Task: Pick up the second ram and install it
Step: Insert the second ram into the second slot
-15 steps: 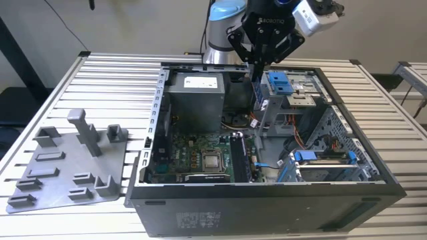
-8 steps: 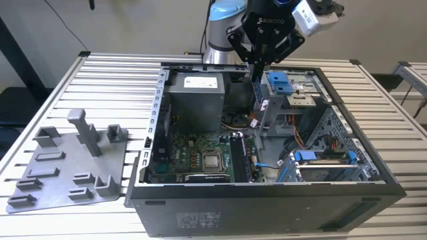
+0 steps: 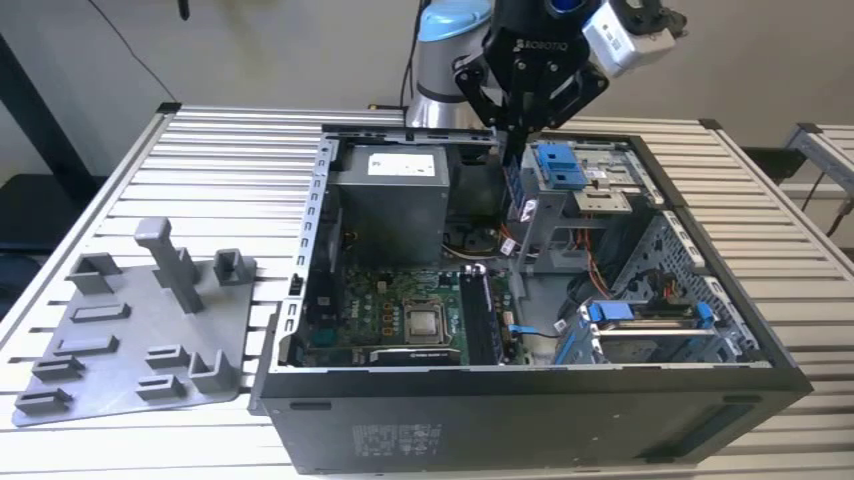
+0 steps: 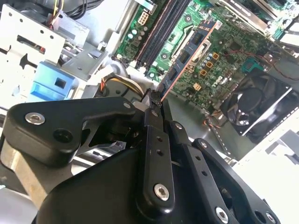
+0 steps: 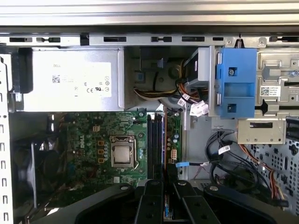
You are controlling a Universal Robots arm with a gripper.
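Clearly the tool (image 3: 515, 140), upper centre of the exterior view, clamps the second ram (image 4: 188, 57). It should line up parallel with the motherboard slots (image 5: 155, 144).

One computer case (image 3: 534, 425), one grey tray (image 3: 134, 335), two ram sticks (image 4: 189, 57).

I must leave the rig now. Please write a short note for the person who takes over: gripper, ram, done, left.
Gripper: jaws shut on the second ram, holding it by one end.
Place: the ram hangs inside the open computer case, above the motherboard and apart from the memory slots.
Done: the ram is picked up.
Left: it is not yet seated in a slot.
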